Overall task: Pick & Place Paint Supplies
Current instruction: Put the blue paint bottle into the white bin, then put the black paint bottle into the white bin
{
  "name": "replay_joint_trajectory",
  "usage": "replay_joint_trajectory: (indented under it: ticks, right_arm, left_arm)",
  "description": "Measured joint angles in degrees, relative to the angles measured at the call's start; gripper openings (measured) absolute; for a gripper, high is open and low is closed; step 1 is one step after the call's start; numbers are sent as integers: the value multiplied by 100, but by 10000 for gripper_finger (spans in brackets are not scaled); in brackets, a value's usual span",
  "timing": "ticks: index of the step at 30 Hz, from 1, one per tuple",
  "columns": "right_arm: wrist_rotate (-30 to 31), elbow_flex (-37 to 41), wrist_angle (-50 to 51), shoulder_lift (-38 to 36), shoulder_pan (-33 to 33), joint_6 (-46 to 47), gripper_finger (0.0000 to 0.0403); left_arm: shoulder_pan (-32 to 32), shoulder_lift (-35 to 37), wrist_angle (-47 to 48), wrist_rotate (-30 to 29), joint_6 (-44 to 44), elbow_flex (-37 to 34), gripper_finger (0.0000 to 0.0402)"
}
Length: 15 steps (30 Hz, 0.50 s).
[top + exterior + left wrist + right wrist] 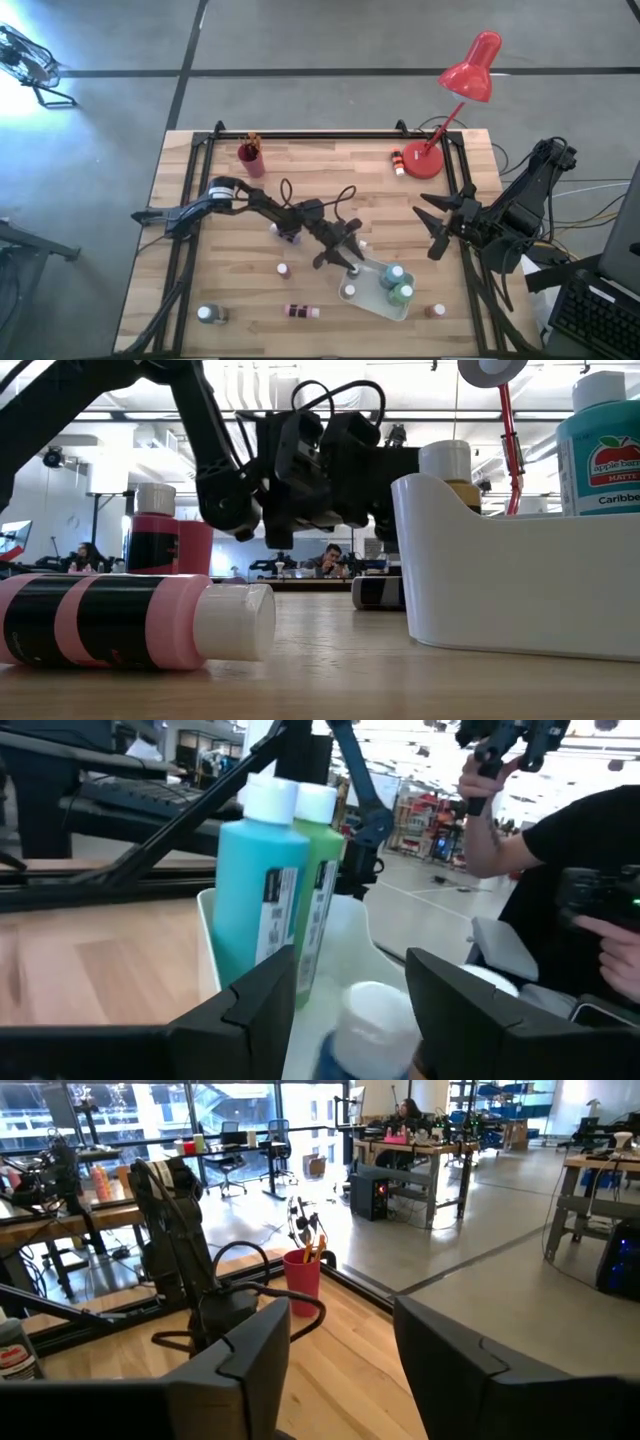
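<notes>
I have the left gripper [350, 262] at the white tray's [372, 299] rim near the tabletop's front edge, fingers apart around a white-capped bottle [372, 1030]; whether they grip it I cannot tell. The teal bottle [258, 885] stands just beyond.

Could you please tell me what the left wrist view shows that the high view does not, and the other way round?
Only the left wrist view: a person's hand in the room beyond the table, and a white-capped bottle between the left gripper's open fingers.

Only the high view: the red desk lamp, the red cup of brushes, bottles scattered on the table, and the right gripper waiting at the table's right edge.

Both: the white tray with the teal bottle and green bottle standing in it.
</notes>
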<state>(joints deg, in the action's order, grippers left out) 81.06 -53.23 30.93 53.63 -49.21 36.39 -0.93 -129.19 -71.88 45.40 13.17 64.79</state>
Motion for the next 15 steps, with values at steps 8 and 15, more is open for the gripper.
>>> replay_joint_trajectory:
  ticks: [8, 15]
  right_arm:
    - [2, -2, -2, 0, 0, -1, 182]
    - [0, -2, -1, -99, 2, -48, 194]
  left_arm:
    - [-60, 292, 154, 272, 149, 51, 193]
    - [-221, 1399, 1840, 748, -219, 51, 192]
